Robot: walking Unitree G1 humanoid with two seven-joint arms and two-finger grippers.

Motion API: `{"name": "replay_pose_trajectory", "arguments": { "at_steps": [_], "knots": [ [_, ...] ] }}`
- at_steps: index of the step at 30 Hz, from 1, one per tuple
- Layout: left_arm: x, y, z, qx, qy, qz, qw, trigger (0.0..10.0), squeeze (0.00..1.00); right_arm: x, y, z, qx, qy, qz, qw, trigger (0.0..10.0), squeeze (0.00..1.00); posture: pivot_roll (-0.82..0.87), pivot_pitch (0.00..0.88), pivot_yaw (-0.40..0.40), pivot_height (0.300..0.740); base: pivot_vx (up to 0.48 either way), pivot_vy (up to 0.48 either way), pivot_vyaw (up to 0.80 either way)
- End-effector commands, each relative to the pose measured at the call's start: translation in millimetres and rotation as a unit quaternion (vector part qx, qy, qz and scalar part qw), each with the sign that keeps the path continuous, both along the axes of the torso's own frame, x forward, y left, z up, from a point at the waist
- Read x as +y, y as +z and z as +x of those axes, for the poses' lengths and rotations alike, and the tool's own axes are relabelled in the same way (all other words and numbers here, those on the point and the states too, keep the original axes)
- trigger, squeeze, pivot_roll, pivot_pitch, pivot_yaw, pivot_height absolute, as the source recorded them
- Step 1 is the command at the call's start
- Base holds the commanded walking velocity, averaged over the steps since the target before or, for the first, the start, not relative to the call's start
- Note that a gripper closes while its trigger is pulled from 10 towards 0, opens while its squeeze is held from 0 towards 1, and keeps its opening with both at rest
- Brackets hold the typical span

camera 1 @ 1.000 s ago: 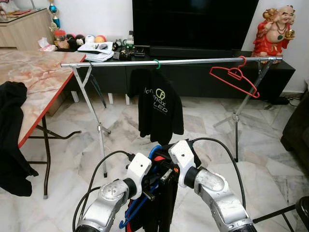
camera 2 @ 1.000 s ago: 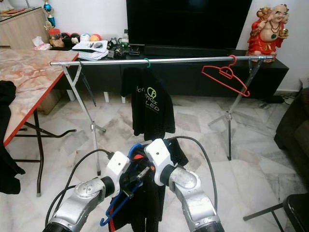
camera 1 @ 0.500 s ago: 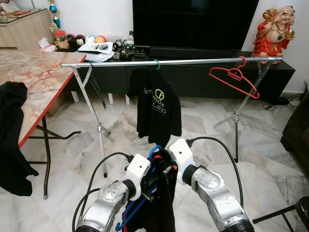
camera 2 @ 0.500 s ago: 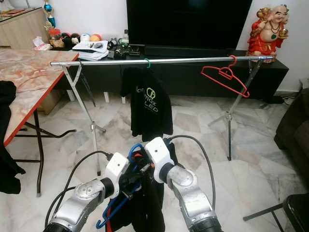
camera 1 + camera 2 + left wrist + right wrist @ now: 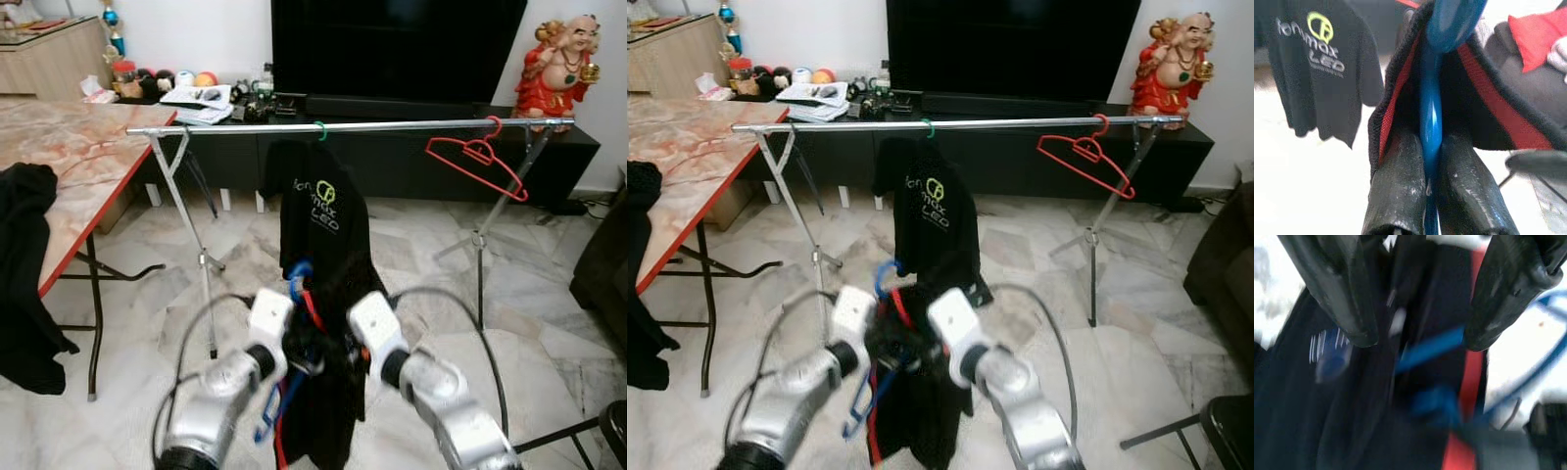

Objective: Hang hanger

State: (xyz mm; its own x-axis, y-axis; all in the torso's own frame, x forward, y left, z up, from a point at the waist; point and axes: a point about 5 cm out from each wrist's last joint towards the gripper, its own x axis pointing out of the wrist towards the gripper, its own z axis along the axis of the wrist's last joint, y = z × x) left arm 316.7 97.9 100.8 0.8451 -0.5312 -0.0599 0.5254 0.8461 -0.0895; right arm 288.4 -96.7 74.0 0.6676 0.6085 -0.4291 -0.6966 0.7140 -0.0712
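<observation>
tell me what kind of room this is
Most likely a home living room: a big television above a low dark cabinet, a marble-patterned table on the left, and a metal clothes rail set up on the tiled floor.

The left [image 5: 294, 345] gripper has lifted the blue hanger [image 5: 297, 277] and its dark garment [image 5: 328, 411] higher, seemingly nearer the rail [image 5: 392, 125].

We're looking forward and down from the head, both eyes sharing the clothes rail [image 5: 343, 125] at twelve o'clock. Our left wrist camera is peering close along its fingers [image 5: 1396, 196]; our right wrist camera is doing likewise, blurred.
</observation>
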Motion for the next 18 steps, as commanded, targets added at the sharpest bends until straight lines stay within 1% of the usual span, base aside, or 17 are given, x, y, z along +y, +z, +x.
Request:
{"name": "replay_pose_trajectory", "arguments": {
  "at_steps": [1, 5, 8, 10, 11, 12, 13, 14, 16, 18],
  "knots": [
    [-4.9, 12.6, 2.2, -0.029, -0.004, -0.015, 0.999, 10.0, 0.00, 1.2, 7.0, 2.4, -0.011, 0.006, -0.002, 1.000, 10.0, 1.00, 0.02, 0.000, -0.050, 0.740, 0.000, 0.000, 0.00],
    [-3.5, 13.8, 3.3, -0.033, 0.003, -0.021, 0.999, 10.0, 0.00, -3.1, 6.5, -4.0, -0.009, 0.027, -0.027, 0.999, 10.0, 1.00, 0.02, 0.000, -0.049, 0.740, 0.000, 0.000, 0.00],
    [-3.4, 13.9, 3.4, -0.033, 0.003, -0.022, 0.999, 10.0, 0.00, -3.3, 6.3, -4.8, -0.009, 0.029, -0.030, 0.999, 10.0, 1.00, 0.01, 0.000, -0.048, 0.740, 0.000, 0.000, 0.00],
    [-4.0, 13.4, 3.5, -0.033, 0.000, -0.020, 0.999, 10.0, 0.00, -4.3, 6.1, -4.1, -0.010, 0.019, -0.031, 0.999, 10.0, 1.00, 0.02, 0.000, -0.048, 0.740, 0.000, 0.000, 0.00],
    [-4.6, 13.0, 3.3, -0.033, -0.004, -0.020, 0.999, 10.0, 0.00, -5.7, 8.5, -1.5, -0.015, 0.006, -0.026, 1.000, 10.0, 0.97, 0.02, 0.000, -0.047, 0.740, 0.000, 0.000, 0.00],
    [-4.6, 13.0, 3.3, -0.033, -0.004, -0.020, 0.999, 10.0, 0.00, -5.7, 8.5, -1.5, -0.015, 0.006, -0.026, 1.000, 10.0, 0.97, 0.02, 0.000, -0.047, 0.740, 0.000, 0.000, 0.00],
    [-5.2, 12.2, 2.8, -0.031, -0.008, -0.016, 0.999, 10.0, 0.00, -6.0, 12.4, 0.3, -0.019, 0.002, -0.017, 1.000, 10.0, 0.63, 0.01, 0.000, -0.045, 0.740, 0.000, 0.000, 0.00],
    [-5.5, 11.1, 2.1, -0.030, -0.011, -0.013, 0.999, 10.0, 0.00, -6.2, 15.9, 0.9, -0.025, 0.004, -0.011, 1.000, 10.0, 0.00, 0.01, 0.000, -0.046, 0.740, 0.000, 0.000, 0.00],
    [-5.4, 8.9, 0.9, -0.028, -0.014, -0.008, 0.999, 10.0, 0.00, -7.8, 21.3, 2.6, -0.033, 0.005, -0.007, 0.999, 10.0, 0.00, 0.01, 0.000, -0.046, 0.740, 0.000, 0.000, 0.00],
    [-4.1, 7.1, 0.4, -0.026, -0.014, -0.005, 1.000, 10.0, 0.00, -12.5, 25.4, 4.8, -0.039, 0.003, -0.013, 0.999, 10.0, 0.00, 0.01, 0.000, -0.047, 0.740, 0.000, 0.000, 0.00]
  ]
}}
